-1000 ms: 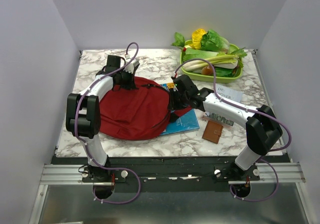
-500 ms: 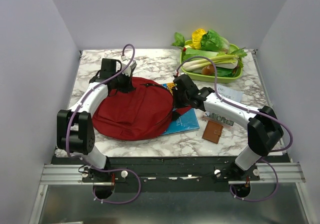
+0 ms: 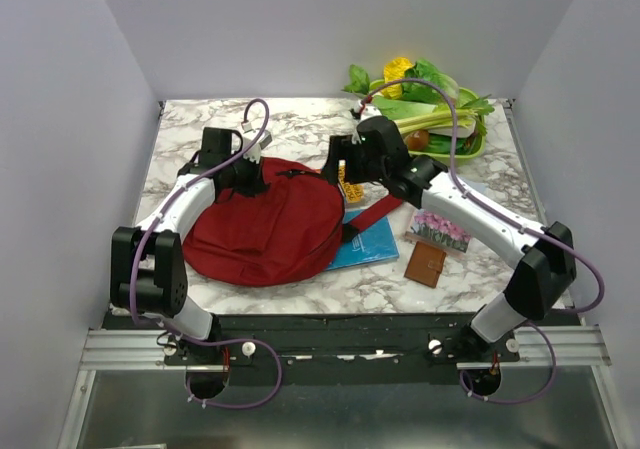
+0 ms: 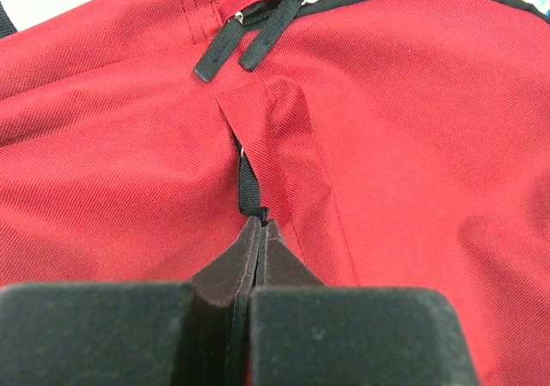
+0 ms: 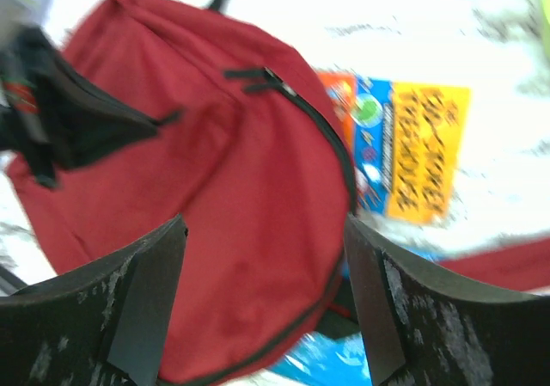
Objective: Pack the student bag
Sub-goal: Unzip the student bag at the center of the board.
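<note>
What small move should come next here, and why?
Probably the left end effector should draw the black zip pull it pinches along its track to open the student bag: that zip looks closed, and the right end effector hangs open above, holding nothing.

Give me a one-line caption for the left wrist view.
Left gripper pinching a black zip pull on the red bag.

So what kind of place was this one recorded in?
Probably a lab test booth: plain white walls boxing in a marble-patterned table, a metal rail at its near edge, and staged props like the red backpack and vegetable tray.
</note>
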Robot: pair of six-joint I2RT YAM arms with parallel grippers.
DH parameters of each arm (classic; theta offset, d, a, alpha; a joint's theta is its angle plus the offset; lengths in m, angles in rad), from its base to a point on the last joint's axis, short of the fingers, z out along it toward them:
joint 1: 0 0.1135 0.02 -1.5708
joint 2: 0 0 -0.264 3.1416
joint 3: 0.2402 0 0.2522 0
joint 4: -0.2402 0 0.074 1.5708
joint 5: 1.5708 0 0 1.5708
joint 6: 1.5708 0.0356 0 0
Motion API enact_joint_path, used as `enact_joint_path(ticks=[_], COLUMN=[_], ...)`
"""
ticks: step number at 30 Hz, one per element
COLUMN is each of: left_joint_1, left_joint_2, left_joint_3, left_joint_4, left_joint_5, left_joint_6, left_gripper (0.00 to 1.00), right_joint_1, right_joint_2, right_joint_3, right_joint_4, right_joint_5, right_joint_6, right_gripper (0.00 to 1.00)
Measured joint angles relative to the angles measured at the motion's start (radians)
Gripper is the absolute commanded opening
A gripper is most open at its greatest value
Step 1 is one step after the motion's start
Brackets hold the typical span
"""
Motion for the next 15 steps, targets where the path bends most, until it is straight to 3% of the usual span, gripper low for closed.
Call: enact_joint_path(ticks=[6, 15], left_joint_1=[-0.002, -0.002], left_joint_2=[-0.002, -0.002], left_joint_3=[-0.014, -0.026], left_joint_4=[0.029, 0.078], left_joint_5=[-0.001, -0.034], left_joint_6=[-0.008, -0.051], left_gripper=[0.0, 0.0], right_joint_1=[0.017, 0.02], right_joint_2=[0.18, 0.468], right_joint_3=[0.182, 0.224], right_joint_4=[0.103, 0.14], right_joint_5=[-0.082, -0.153], right_joint_6=[0.031, 0.084], right_gripper=[0.75, 0.72])
